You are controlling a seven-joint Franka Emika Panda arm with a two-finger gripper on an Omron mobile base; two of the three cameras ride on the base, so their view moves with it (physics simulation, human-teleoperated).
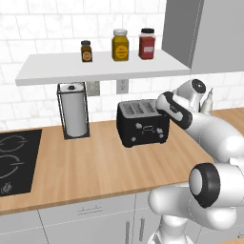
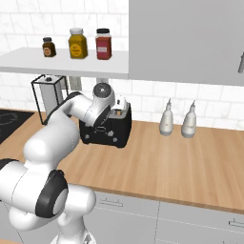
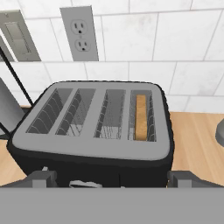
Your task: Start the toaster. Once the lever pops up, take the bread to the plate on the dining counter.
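The black toaster (image 1: 143,125) (image 2: 107,132) stands on the wood counter against the tiled wall. Seen from above in the hand view, the toaster (image 3: 92,131) has several slots across its grey top. The bread (image 3: 141,117), a tan slice, sits upright in the rightmost slot. My gripper (image 3: 114,179) hovers just above and in front of the toaster, open, its two fingertips (image 3: 41,178) spread wide with nothing between them. In the right base view my hand (image 2: 119,104) sits over the toaster's top. The plate and the dining counter are out of view.
A paper towel holder (image 1: 74,110) stands left of the toaster, and a black hob (image 1: 14,159) lies further left. A white shelf (image 1: 95,71) with three jars hangs above. Two pale bottles (image 2: 167,119) stand to the right. A wall outlet (image 3: 79,33) is behind.
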